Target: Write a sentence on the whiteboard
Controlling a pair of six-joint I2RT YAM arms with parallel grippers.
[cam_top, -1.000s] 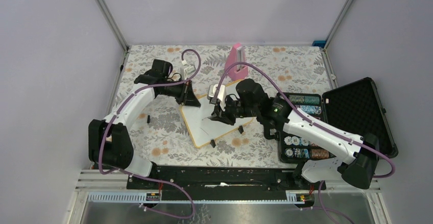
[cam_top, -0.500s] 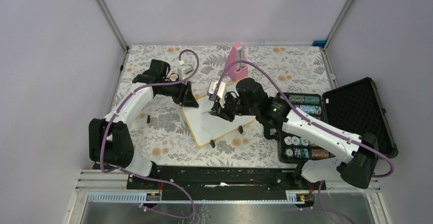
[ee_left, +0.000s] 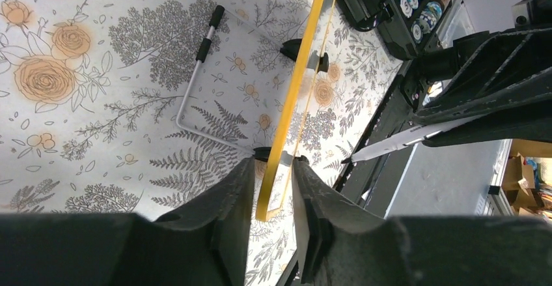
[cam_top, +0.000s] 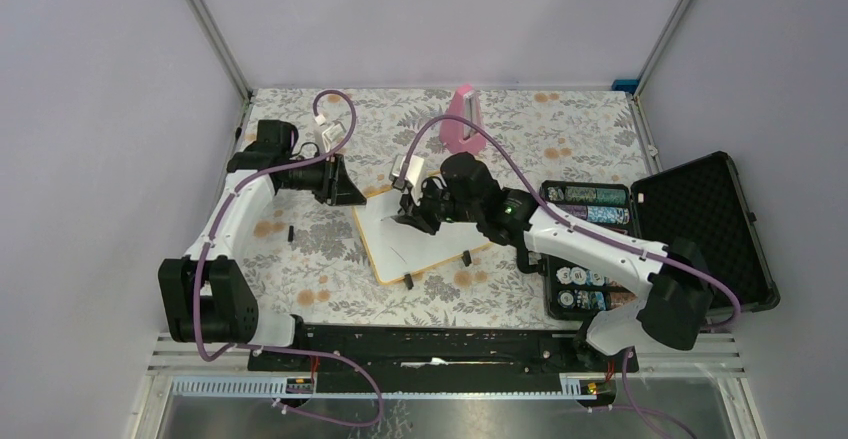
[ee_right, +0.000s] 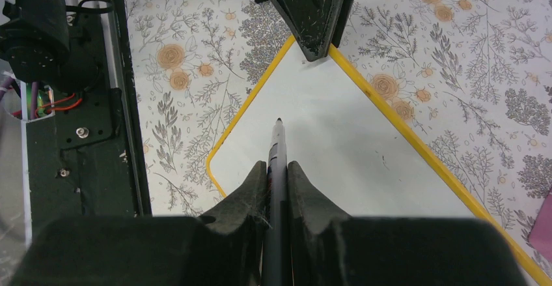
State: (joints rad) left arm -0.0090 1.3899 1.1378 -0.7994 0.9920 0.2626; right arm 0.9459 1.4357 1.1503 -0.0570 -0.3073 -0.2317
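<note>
The whiteboard (cam_top: 395, 249), marks illegibly faint, corner inside the parted left hand (ee_left: 272, 163); right hand (ee_right: 276, 167) tight around a marker (ee_right: 278, 136).

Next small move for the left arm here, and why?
Probably close the left fingers on the whiteboard rim. They straddle its corner with a gap, so the board looks unheld, while the right fingers grip the marker aimed at a surface showing no words yet.

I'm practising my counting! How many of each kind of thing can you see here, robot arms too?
Robot arms: 2
Whiteboard: 1
Pen: 1
Pink block: 1
Black case: 1
Bent wire: 1
Total: 7
</note>
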